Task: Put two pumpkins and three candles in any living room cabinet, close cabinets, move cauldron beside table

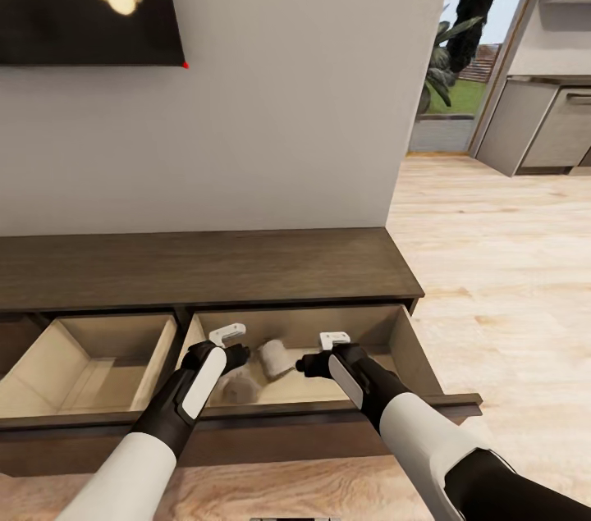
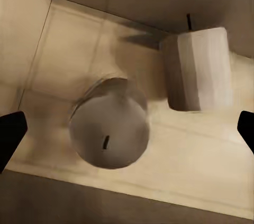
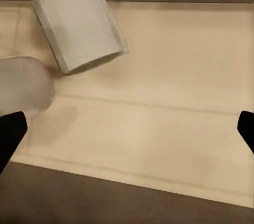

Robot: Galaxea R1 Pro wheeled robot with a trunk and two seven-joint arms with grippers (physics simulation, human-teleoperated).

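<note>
Both my grippers hang wide open over the pale wood drawer [image 1: 394, 340] of the long dark brown cabinet [image 1: 205, 267].
Two stubby tan-beige candles [image 2: 198, 71] lie inside near its left wall, between left gripper [image 2: 127, 129] and right gripper [image 3: 127, 129].

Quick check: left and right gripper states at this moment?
Left gripper: open, holding nothing, above a candle in the drawer.
Right gripper: open, empty, over the same drawer.
</note>
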